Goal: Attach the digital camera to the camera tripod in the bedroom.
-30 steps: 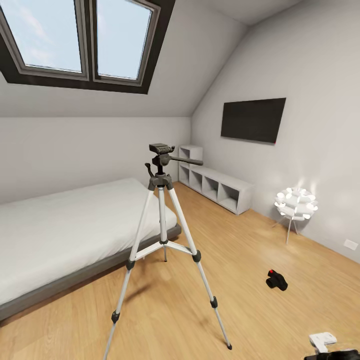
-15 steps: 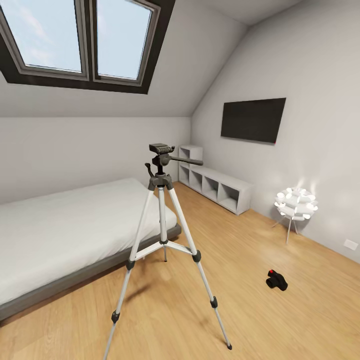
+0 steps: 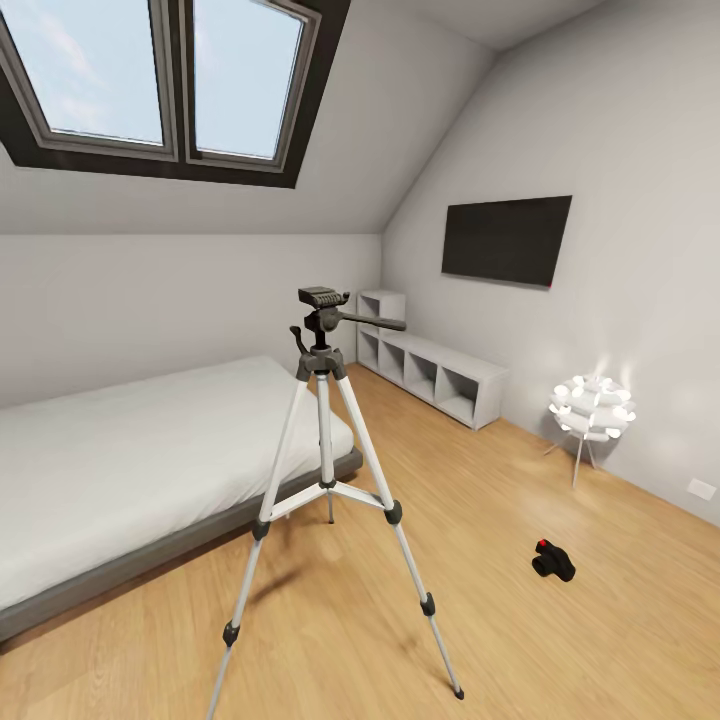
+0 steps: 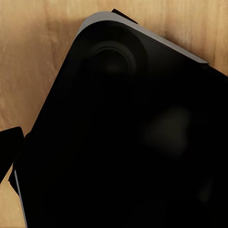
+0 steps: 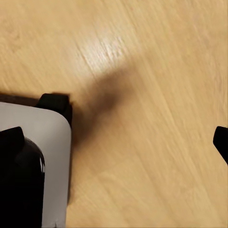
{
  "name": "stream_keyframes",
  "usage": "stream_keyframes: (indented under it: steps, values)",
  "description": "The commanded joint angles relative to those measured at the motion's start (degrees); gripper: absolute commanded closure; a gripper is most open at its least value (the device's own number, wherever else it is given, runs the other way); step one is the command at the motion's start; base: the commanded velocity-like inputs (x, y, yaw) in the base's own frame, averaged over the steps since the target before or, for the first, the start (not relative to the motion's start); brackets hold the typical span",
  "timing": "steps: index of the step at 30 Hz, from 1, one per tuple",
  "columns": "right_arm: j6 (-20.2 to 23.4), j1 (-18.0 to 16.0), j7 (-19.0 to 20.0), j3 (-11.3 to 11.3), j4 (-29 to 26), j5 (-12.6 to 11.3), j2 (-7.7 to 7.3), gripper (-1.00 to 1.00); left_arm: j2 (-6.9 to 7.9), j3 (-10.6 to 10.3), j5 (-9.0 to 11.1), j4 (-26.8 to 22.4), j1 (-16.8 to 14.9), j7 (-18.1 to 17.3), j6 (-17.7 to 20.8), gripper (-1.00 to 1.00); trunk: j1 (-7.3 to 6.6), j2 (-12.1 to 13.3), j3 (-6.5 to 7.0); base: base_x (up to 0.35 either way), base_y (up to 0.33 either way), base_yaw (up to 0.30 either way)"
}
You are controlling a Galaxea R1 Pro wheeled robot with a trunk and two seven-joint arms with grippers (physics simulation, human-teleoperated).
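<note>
The camera tripod (image 3: 325, 440) stands on the wood floor in the middle of the head view, close to the foot of the bed. Its silver legs are spread and its dark pan head (image 3: 322, 298) carries nothing. The digital camera (image 3: 552, 562), small and black with a red button, lies on the floor to the tripod's right, apart from it. My right gripper (image 5: 116, 140) hangs open over bare floor, with its fingertips (image 5: 221, 142) at opposite edges of the right wrist view. My left gripper (image 4: 114, 145) hangs over my dark base (image 4: 123, 142); one fingertip (image 4: 9, 145) sits far out at the edge.
A low grey bed (image 3: 130, 470) fills the left. White cube shelves (image 3: 430, 375) line the far right wall under a dark wall screen (image 3: 505, 240). A lit white petal floor lamp (image 3: 590, 410) stands at the right. My base's corner (image 5: 33, 161) shows beside the right gripper.
A white and black part of my right arm at the head view's lower right corner has dropped out of view. The tripod, the camera and the view itself have not shifted.
</note>
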Motion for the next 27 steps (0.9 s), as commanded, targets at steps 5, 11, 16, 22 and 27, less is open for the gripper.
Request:
stream_keyframes:
  steps: [5, 11, 16, 22, 27]
  values:
    - [-0.1, 0.1, -0.3, -0.5, 0.2, 0.4, 0.4, -1.0, -0.03, 0.2, -0.1, -0.1, 0.0, 0.2, -0.1, -1.0, 0.0, 0.0, -0.05, 0.0, 0.0, 0.0]
    - [0.0, 0.4, -0.3, -0.5, 0.2, 0.4, 0.5, -1.0, -0.04, 0.2, -0.1, -0.1, 0.0, 0.2, -0.1, -1.0, 0.0, 0.0, -0.05, 0.0, 0.0, 0.0]
    - [1.8, 0.7, -0.5, -0.6, 0.3, 0.1, 1.89, -1.0, -0.04, 0.3, -0.1, -0.2, 0.0, 0.3, -0.7, -1.0, 0.0, 0.0, -0.04, 0.0, 0.0, -0.024]
    - [2.0, 1.1, -1.3, -0.7, 0.3, -0.1, 3.53, -1.0, -0.03, 0.4, 0.0, -0.3, 0.0, 0.4, -0.9, -1.0, 0.0, 0.0, 0.11, 0.0, 0.0, -0.212]
    - [2.0, 1.2, -2.7, -0.8, 0.3, -0.1, 3.91, -1.0, -0.04, 0.6, 0.0, -0.3, 0.0, 0.6, -1.0, -1.0, 0.0, 0.0, 0.24, 0.0, 0.0, -0.265]
